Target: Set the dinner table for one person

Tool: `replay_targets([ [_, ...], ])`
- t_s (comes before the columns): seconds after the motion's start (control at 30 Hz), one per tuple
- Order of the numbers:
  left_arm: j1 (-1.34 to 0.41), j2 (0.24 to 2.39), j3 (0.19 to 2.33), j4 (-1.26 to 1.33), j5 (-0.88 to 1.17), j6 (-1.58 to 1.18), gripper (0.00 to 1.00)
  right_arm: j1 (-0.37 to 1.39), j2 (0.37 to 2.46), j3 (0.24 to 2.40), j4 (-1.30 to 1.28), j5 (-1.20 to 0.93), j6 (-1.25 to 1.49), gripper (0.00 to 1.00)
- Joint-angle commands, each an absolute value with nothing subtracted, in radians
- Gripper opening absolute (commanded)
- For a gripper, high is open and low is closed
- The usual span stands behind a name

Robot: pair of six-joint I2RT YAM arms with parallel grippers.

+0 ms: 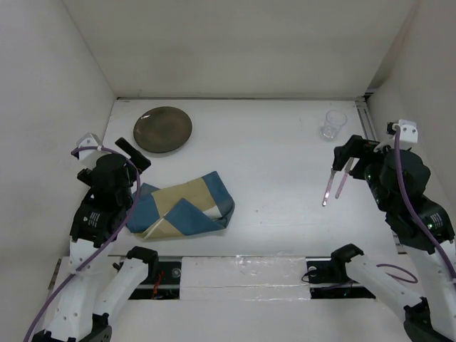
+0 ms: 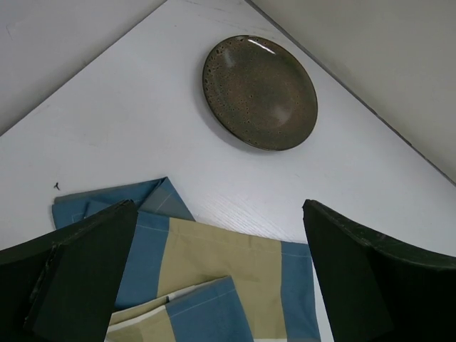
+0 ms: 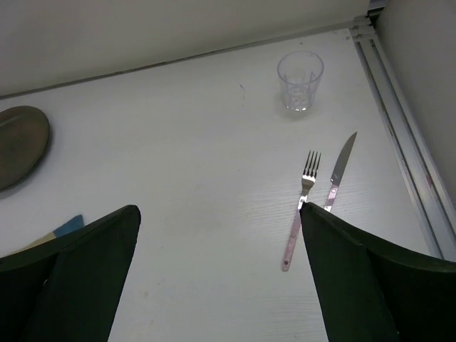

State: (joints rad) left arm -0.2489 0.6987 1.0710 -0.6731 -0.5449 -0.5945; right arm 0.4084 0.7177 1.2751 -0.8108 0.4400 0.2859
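The white dinner table [image 1: 271,171] bears a dark brown speckled plate [image 1: 163,129] at the far left, also in the left wrist view [image 2: 259,91]. A folded blue-and-tan placemat [image 1: 182,206] lies crumpled at the near left. A clear glass [image 1: 333,124] stands at the far right. A pink-handled fork [image 3: 299,206] and knife [image 3: 340,167] lie side by side near the right edge. My left gripper [image 1: 133,154] is open and empty above the placemat's [image 2: 214,271] far edge. My right gripper [image 1: 354,151] is open and empty above the fork [image 1: 327,189] and knife [image 1: 340,185].
White walls close the table in at the back and both sides. A metal rail [image 3: 399,121] runs along the right edge beside the knife. The glass [image 3: 300,80] stands just beyond the fork's tines. The plate's edge [image 3: 20,144] shows at the left of the right wrist view.
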Motion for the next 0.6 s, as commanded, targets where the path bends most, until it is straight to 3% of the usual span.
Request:
replay_targets([
  [0.0, -0.252, 0.703, 1.052, -0.653, -0.565, -0.62, 1.0, 0.426, 0.721, 1.308, -0.805, 0.471, 0.295, 1.0],
  [0.3, -0.252, 0.703, 1.022, -0.632, -0.574, -0.629, 1.0, 0.436, 0.684, 1.25, -0.657, 0.371, 0.295, 1.0],
  [0.47, -0.252, 0.703, 1.012, -0.623, -0.565, -0.629, 1.0, 0.436, 0.78, 1.115, -0.402, 0.019, 0.295, 1.0],
  [0.57, -0.252, 0.712, 1.012, -0.623, -0.565, -0.629, 1.0, 0.455, 0.964, 1.049, -0.223, -0.244, 0.276, 1.0],
])
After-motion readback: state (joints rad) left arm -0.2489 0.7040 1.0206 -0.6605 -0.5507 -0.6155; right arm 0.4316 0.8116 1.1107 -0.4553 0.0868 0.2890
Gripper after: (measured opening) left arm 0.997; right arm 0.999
